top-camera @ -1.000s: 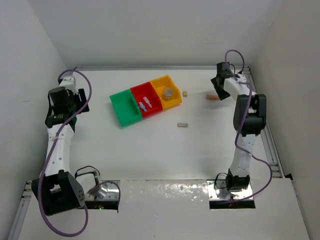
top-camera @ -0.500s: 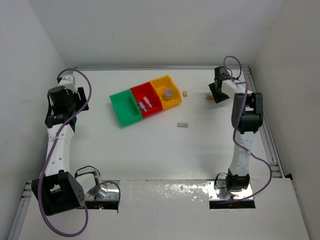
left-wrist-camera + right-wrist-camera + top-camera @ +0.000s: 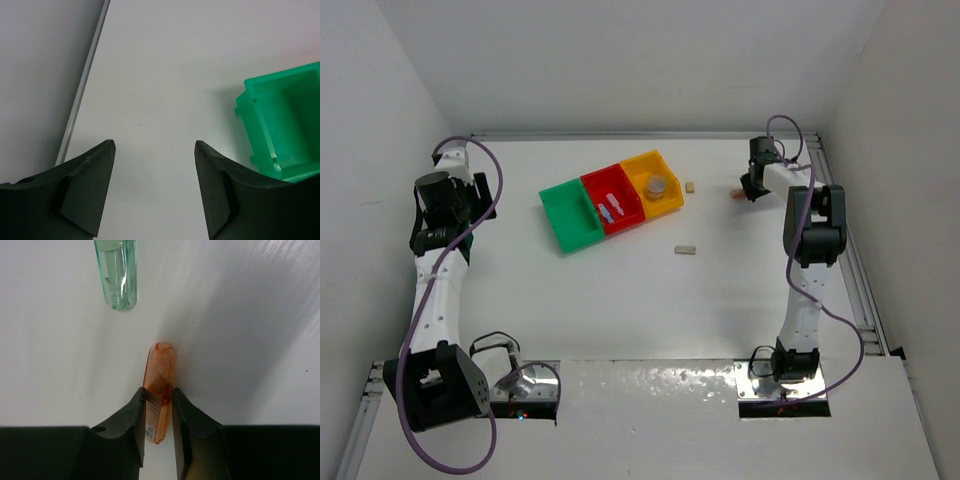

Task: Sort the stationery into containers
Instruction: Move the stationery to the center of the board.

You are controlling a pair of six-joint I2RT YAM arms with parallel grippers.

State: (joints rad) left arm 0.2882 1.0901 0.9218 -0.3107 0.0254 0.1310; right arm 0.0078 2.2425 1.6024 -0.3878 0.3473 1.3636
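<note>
In the right wrist view my right gripper is shut on the orange oblong piece, which lies on the white table with its far end sticking out past the jaws. A mint green piece lies a little beyond it. From above, the right gripper is at the far right with a bit of the orange piece showing. The green bin, red bin and orange-yellow bin stand in a row. My left gripper is open above bare table, left of the green bin.
A grey roll sits in the orange-yellow bin, and small pale blue pieces lie in the red one. One tan block lies right of the orange-yellow bin, another nearer mid-table. A metal rail edges the table on the left.
The right gripper has dropped toward the far right of the table and closed its jaws on the orange piece. The left arm has barely moved.
</note>
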